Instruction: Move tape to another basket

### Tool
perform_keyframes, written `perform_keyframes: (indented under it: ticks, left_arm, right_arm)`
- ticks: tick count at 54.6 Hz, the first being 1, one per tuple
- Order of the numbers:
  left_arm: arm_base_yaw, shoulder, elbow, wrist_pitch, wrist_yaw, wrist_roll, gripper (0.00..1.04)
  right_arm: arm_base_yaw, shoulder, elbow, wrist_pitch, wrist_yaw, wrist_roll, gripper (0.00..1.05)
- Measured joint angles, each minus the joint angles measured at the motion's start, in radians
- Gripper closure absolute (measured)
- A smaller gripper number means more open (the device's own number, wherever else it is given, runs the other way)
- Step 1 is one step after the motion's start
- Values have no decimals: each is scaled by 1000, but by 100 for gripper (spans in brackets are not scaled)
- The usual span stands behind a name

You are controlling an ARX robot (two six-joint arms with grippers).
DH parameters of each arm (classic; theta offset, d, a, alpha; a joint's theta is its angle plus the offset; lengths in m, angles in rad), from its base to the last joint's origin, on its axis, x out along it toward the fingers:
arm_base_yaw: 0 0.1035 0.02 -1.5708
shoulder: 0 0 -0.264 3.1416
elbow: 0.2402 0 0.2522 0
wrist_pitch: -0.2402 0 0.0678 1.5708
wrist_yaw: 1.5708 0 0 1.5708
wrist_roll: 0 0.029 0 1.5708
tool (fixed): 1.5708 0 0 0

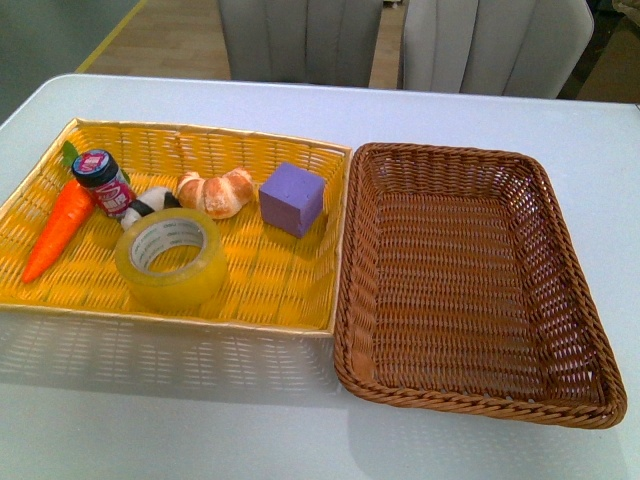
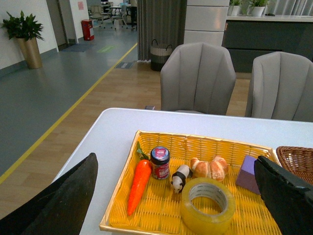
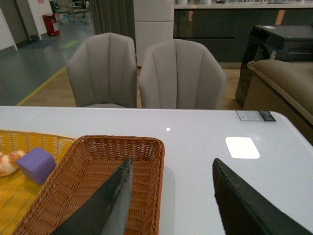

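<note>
The tape [image 1: 172, 258], a wide yellowish roll with a white core, lies flat in the front middle of the yellow woven tray [image 1: 270, 300]. It also shows in the left wrist view [image 2: 207, 204]. The dark brown wicker basket [image 1: 575, 290] stands to the right of the tray, touching it, with nothing in it. Neither arm shows in the front view. My left gripper [image 2: 178, 169] is open, held back above and in front of the tray, with the tape between its fingers in that view. My right gripper [image 3: 171, 164] is open held back on the near side of the basket.
In the yellow tray [image 2: 122, 215] lie a carrot [image 1: 58, 228], a small jar with a dark lid [image 1: 104, 182], a panda figure [image 1: 150, 204], a croissant [image 1: 216, 191] and a purple cube [image 1: 292, 198]. Two grey chairs [image 1: 300, 40] stand behind the white table [image 1: 200, 420].
</note>
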State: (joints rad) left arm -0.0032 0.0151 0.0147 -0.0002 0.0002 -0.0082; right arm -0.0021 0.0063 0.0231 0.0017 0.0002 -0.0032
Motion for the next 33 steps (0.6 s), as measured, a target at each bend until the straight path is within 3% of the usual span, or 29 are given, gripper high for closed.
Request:
perform_keyframes:
  ticks: [15, 23, 25, 28, 33]
  left_arm:
    - [0, 0, 0, 0, 0, 0, 9]
    - [0, 0, 0, 0, 0, 0, 9]
    - [15, 18, 10, -34, 52, -20, 9]
    - [72, 116, 79, -194, 247, -115, 9]
    - [91, 284, 127, -214, 373, -235, 9]
  right_arm:
    - [0, 0, 0, 0, 0, 0, 8]
    - [0, 0, 0, 0, 0, 2, 9]
    - [0, 0, 0, 0, 0, 2, 9]
    - [0, 0, 0, 0, 0, 2, 9]
    - [0, -1, 0, 0, 0, 2, 9]
